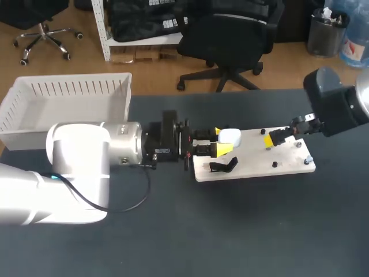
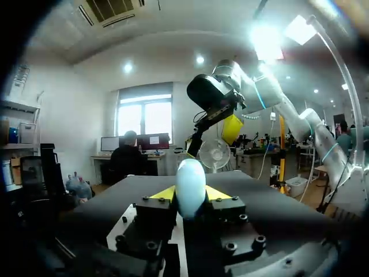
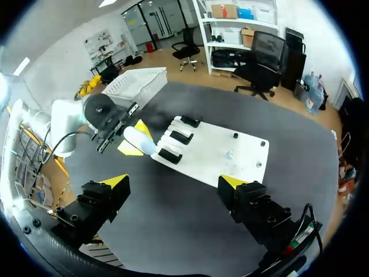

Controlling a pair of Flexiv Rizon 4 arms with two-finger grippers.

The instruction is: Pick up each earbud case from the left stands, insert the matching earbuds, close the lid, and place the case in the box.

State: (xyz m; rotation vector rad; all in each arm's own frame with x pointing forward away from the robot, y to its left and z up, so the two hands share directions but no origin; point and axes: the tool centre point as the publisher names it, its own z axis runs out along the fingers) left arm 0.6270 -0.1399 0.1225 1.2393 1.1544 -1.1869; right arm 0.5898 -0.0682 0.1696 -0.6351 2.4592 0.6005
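My left gripper [image 1: 221, 141] is shut on a white earbud case [image 1: 230, 137], held over the left end of the white board [image 1: 253, 158]. In the left wrist view the case [image 2: 190, 180] sits upright between the yellow tips of that gripper [image 2: 190, 199]. One black stand [image 1: 222, 166] shows just in front of the case. My right gripper [image 1: 271, 139] hangs open over the board's right half with nothing in it. The right wrist view looks down past its open gripper [image 3: 173, 186] at the board [image 3: 230, 144], three black stands [image 3: 181, 137] and the held case [image 3: 138, 140].
A white slatted box [image 1: 69, 95] stands at the table's back left, behind my left arm. Small dark pegs [image 1: 274, 164] and a pale small piece [image 1: 309, 157] dot the board's right half. Dark tabletop lies in front of the board.
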